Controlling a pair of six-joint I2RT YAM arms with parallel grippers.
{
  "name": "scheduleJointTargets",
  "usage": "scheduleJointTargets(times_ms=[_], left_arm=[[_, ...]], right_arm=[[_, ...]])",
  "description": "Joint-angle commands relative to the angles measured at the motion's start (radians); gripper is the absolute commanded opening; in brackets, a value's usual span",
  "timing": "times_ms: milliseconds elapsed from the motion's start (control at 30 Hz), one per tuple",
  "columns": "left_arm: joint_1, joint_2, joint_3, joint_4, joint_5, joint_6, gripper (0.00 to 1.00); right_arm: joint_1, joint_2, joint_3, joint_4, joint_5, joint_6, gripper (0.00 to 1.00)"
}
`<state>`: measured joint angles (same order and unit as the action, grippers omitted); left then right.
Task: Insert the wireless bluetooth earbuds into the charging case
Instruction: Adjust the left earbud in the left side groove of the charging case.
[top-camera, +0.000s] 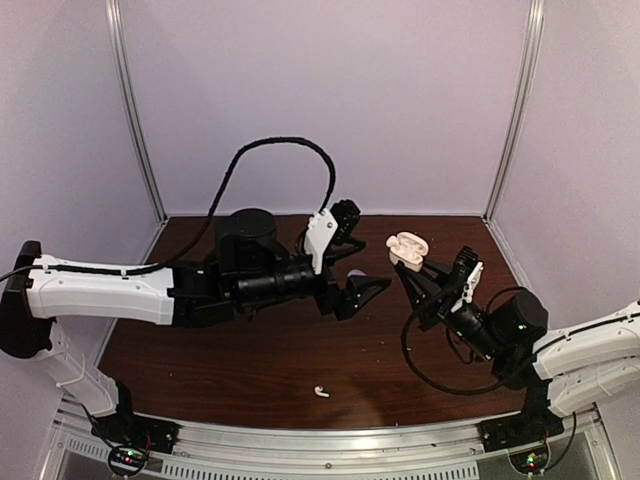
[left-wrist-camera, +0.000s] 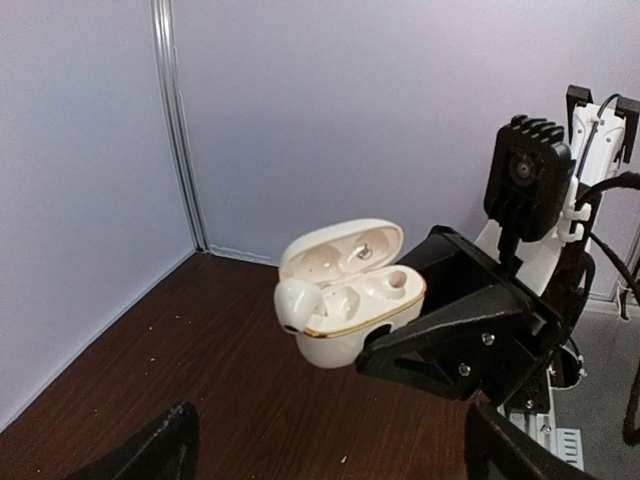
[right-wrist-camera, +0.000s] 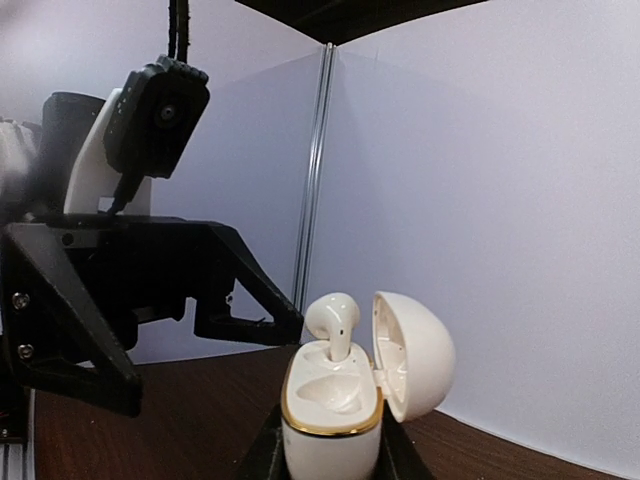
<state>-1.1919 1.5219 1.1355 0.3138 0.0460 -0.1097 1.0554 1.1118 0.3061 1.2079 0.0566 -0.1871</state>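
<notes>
Left pincer (top-camera: 352, 255) wide, empty, just left of case (top-camera: 407, 247); right pincer (top-camera: 412, 268) clamped on case, one earbud (right-wrist-camera: 333, 320) only part-way in. Second earbud (top-camera: 320, 391) on tabletop (top-camera: 250, 370), well nearward of case, closer to left pincer.

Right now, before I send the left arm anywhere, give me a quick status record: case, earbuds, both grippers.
charging case: white, lid open, held up by the right gripper
part-inserted earbud: white, in one slot; the other slot is empty
loose earbud: white, lying on the table near its front edge
left gripper: open, empty, facing the case
purple earbuds: one partly in view, behind the left gripper's fingers
</notes>
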Motion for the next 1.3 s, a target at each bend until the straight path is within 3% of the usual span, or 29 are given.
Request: scheduleJointTargets(times_ms=[0, 267, 533, 867, 1267], left_arm=[[0.002, -0.14, -0.075, -0.006, 0.022, 0.084, 0.97], [0.002, -0.314, -0.135, -0.191, 0.12, 0.321, 0.98], [0.002, -0.349, -0.109, -0.306, 0.244, 0.488, 0.98], [-0.003, -0.326, -0.087, -0.359, 0.349, 0.597, 0.98], [-0.017, -0.285, -0.047, -0.379, 0.355, 0.624, 0.98]], right_arm=[[-0.02, -0.066, -0.012, -0.052, -0.103, 0.076, 0.0], [-0.04, -0.2, 0.035, -0.326, -0.384, 0.142, 0.0], [-0.043, -0.205, 0.152, -0.55, -0.703, 0.187, 0.0], [-0.043, -0.128, 0.205, -0.55, -0.904, 0.259, 0.0], [-0.043, -0.107, 0.215, -0.564, -0.964, 0.252, 0.0]])
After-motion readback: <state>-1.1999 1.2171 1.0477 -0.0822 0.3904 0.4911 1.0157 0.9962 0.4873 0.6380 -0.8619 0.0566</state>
